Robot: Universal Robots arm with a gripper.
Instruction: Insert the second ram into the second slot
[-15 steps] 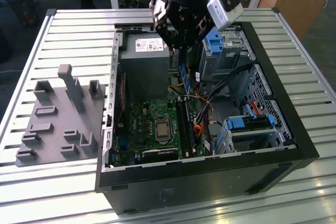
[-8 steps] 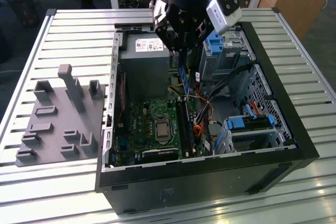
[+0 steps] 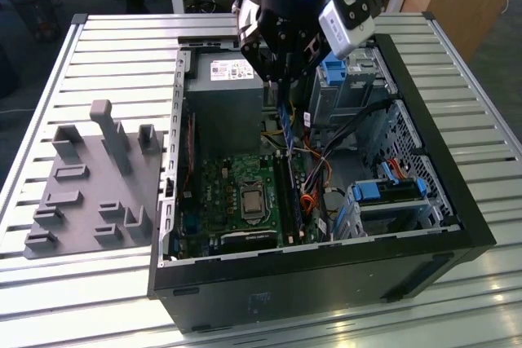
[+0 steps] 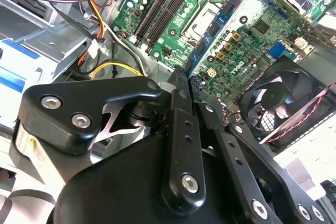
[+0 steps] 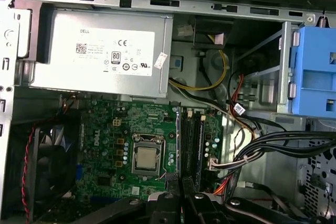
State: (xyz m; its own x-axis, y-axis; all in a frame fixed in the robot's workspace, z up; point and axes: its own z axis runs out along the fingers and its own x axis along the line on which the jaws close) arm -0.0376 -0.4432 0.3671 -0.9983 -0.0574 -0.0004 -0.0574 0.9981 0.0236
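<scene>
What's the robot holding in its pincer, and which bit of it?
The pincer grips the blue ram stick by one end; the rest pokes out over the motherboard.

The second ram (image 4: 212, 32), thin, blue and dark-chipped, hangs on end above the memory slots (image 5: 192, 140).

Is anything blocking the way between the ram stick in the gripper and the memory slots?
Nothing visible does. The gripper holds the second ram above the motherboard, with open space down to the memory slots. The cable bundle lies beside the slots, not across them.
</scene>
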